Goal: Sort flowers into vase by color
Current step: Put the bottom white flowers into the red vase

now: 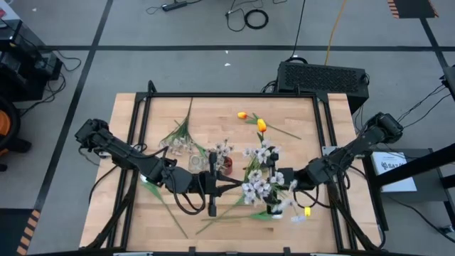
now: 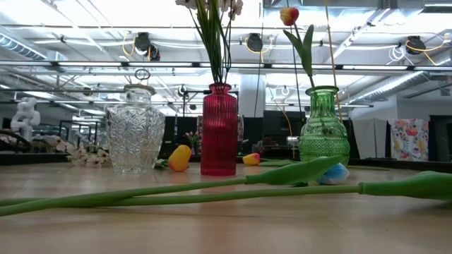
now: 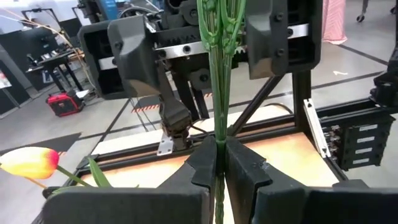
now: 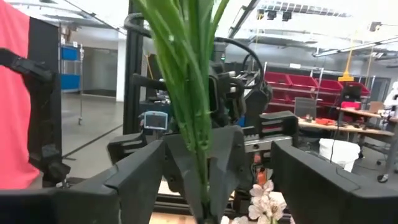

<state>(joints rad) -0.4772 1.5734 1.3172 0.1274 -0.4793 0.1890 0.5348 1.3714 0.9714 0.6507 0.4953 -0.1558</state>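
Note:
My left gripper [image 1: 238,183] [image 3: 217,146] is shut on a bunch of thin green stems [image 3: 217,74] of a pale pink-white blossom spray [image 1: 257,174] at the table's middle. My right gripper [image 1: 274,178] [image 4: 217,152] faces it, open, with one finger on each side of the same stems [image 4: 186,74] and apart from them. A clear glass vase [image 2: 135,130], a red vase [image 2: 219,130] with green stems in it and a green vase [image 2: 324,127] with an orange tulip [image 2: 288,14] stand on the table. Two orange tulips [image 1: 242,114] [image 1: 261,126] lie at the far side. My left gripper pinches the bunch of green stems [image 3: 217,134] between its two fingers, which lie across the stems. The stems run on from the fingers and pass between the open fingers of my right gripper.
Long green stems with leaves [image 2: 212,187] lie across the near part of the table, with a pale-blue tulip [image 2: 333,173] behind them. More blossoms [image 1: 178,142] lie at the far left. A black frame [image 1: 135,128] runs around the table top.

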